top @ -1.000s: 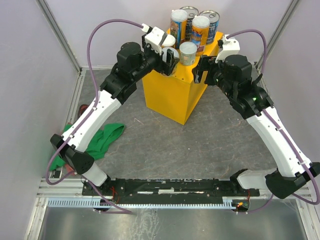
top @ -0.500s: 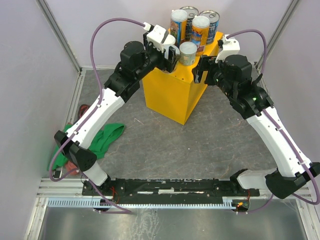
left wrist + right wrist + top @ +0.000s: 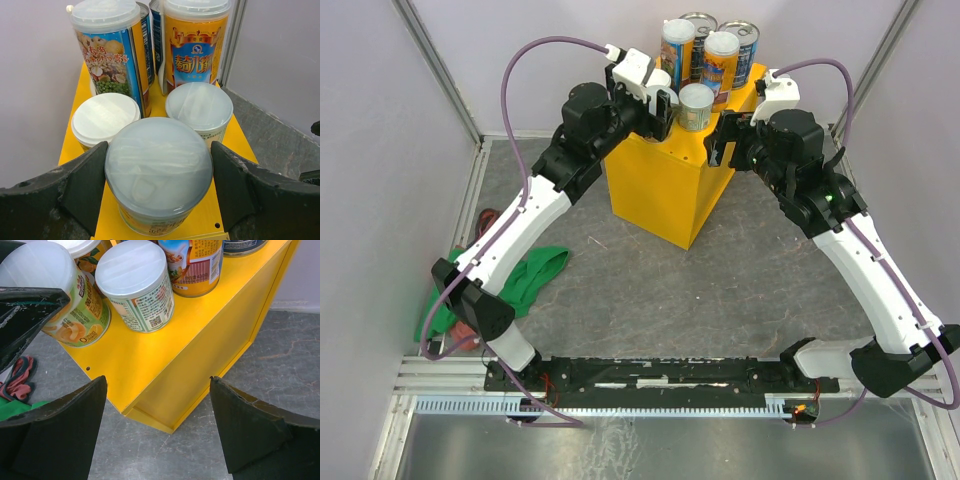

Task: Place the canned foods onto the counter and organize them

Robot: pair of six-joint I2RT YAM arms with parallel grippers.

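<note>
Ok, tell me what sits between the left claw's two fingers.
A short pale-lidded can, gripped by the left claw, standing on the yellow box; the left wrist view shows it.

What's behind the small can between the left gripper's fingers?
Behind the small can: a white-lidded can and a clear-lidded can, then a pea-pictured tall can and an orange tall can. Blue-labelled cans beyond are mostly covered.

- Bright yellow rectangular box (image 3: 200,335): plain faces.
- Small short pale-lidded can (image 3: 159,170): milky translucent top.
- Tall slim plastic-lidded can (image 3: 112,55): blue-and-yellow label, printed beans.
- Grey stone-patterned floor (image 3: 720,290): mottled.
- Crumpled green cloth (image 3: 535,275).
</note>
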